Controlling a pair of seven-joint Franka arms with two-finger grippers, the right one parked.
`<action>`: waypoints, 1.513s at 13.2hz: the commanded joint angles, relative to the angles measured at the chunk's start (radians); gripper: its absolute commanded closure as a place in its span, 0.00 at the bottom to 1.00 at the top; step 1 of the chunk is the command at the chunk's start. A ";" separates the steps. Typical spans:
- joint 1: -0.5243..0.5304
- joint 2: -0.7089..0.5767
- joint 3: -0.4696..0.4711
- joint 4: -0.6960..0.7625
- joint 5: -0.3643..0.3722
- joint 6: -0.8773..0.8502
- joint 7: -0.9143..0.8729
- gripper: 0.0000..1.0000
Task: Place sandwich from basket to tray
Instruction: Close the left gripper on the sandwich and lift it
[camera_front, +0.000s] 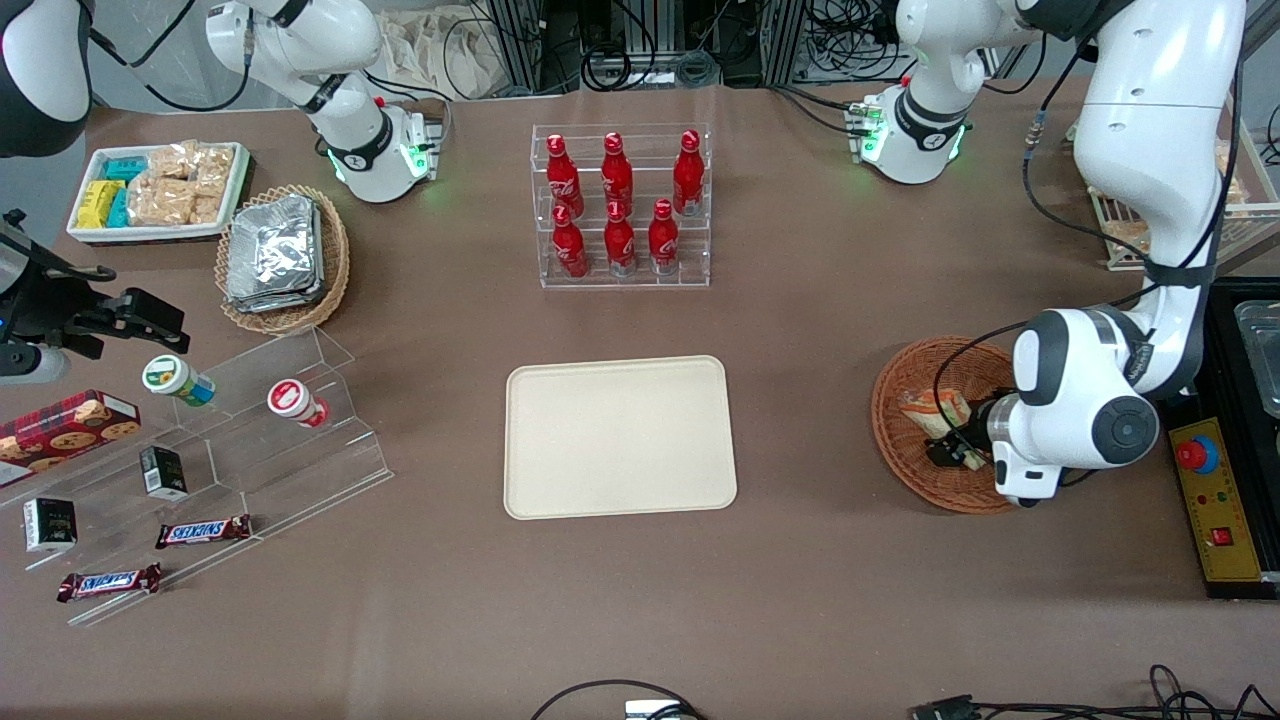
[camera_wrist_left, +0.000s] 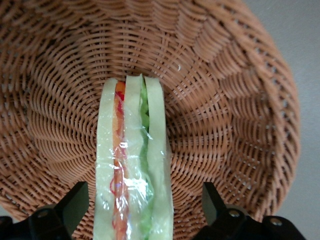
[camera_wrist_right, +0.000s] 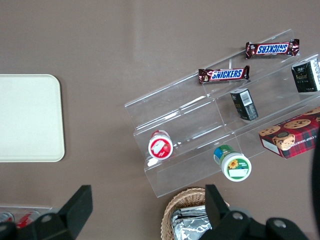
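The tool (camera_wrist_left: 142, 210) hangs spread wide in the basket (camera_wrist_left: 235, 125) — sandwich (camera_wrist_left: 134, 165) between its fingers, ungripped.
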 joint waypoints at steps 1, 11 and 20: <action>-0.004 -0.022 0.001 -0.040 -0.010 0.024 -0.014 0.00; -0.004 -0.085 -0.020 -0.043 -0.003 -0.003 0.073 0.97; -0.004 -0.167 -0.106 0.133 0.000 -0.201 0.652 0.97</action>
